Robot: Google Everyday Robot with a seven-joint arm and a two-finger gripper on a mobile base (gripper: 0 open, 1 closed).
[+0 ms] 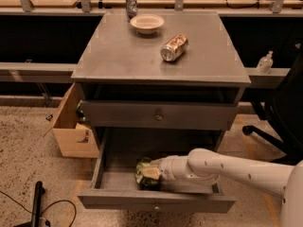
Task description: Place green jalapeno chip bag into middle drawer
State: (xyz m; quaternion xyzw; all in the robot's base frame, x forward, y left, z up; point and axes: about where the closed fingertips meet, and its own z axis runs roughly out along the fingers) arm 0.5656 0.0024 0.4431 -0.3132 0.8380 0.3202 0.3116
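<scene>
The middle drawer (156, 203) is pulled out from the grey cabinet, below the shut upper drawer (158, 115). The green jalapeno chip bag (144, 174) is inside the open drawer, left of centre, low against the drawer floor. My gripper (152, 173) reaches in from the right on a white arm and sits right at the bag, with a fingertip showing in front of it. A silver drink can (173, 47) lies on its side on the cabinet top.
A pale bowl (147, 22) stands at the back of the cabinet top (118, 56). An open cardboard box (71, 126) stands at the cabinet's left. A black chair base (270, 126) is at the right. A black cable lies on the floor at lower left.
</scene>
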